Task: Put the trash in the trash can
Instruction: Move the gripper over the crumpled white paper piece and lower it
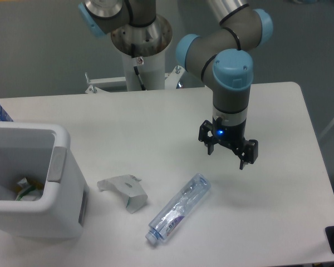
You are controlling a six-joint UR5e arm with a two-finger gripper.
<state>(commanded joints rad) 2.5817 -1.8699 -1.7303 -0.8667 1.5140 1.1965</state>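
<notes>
My gripper [228, 154] hangs above the table [156, 117], fingers [210, 146] spread apart, nothing between them. The clear plastic bottle [178, 208] lies on its side at about 7 o'clock from me, near but not under me, pale cap [151, 237] pointing to 7, base up toward 1. The bent cardboard scrap [124, 192] sits further out at 9 o'clock, apart from the bottle, not touching it. The white trash can [36, 186] is at the table's left edge, well apart from me, open top, some scraps already inside.

The step I judge in hand: go for the bottle, the closer item. To do it well I'd centre over the labelled mid-body, turn my wrist so the fingers close across the narrow width, not along its length, then come straight down. Thin clear plastic likely crushes and slips, so squeeze moderately. It may roll if I nudge one side first. Lift clear before carrying to 9 o'clock over the can's rim.
</notes>
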